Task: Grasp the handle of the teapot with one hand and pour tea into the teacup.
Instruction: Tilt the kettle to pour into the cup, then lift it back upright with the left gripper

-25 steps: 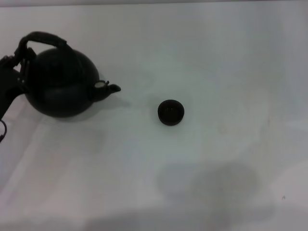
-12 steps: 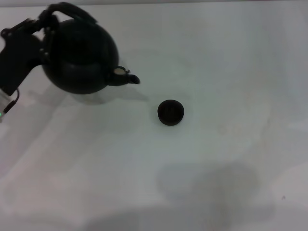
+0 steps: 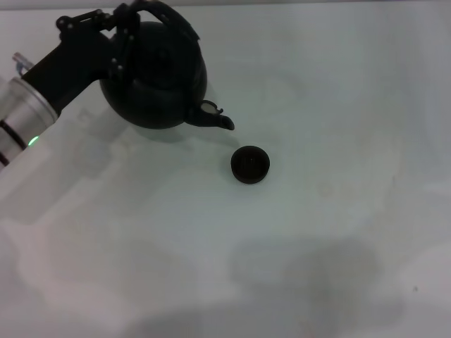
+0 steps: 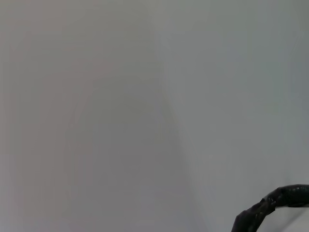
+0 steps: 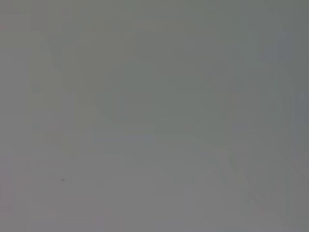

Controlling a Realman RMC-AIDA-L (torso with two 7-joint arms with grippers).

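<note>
The round matte black teapot [image 3: 156, 81] hangs in the air at the back left in the head view, its short spout [image 3: 217, 117] pointing right and down toward the teacup. My left gripper [image 3: 121, 32] is shut on the arched handle [image 3: 169, 14] at the teapot's top. The small black teacup [image 3: 250, 165] stands on the white table, just right of and below the spout tip, apart from it. A piece of the dark handle [image 4: 270, 205] shows in the left wrist view. My right gripper is out of view.
The white table [image 3: 324, 232] spreads around the teacup. My left arm [image 3: 35, 105] reaches in from the left edge. Faint shadows lie at the front of the table. The right wrist view shows only plain grey surface.
My left gripper has carried the teapot up and to the right, from the far left toward the teacup. The spout now tips lower. The teacup has not moved.
</note>
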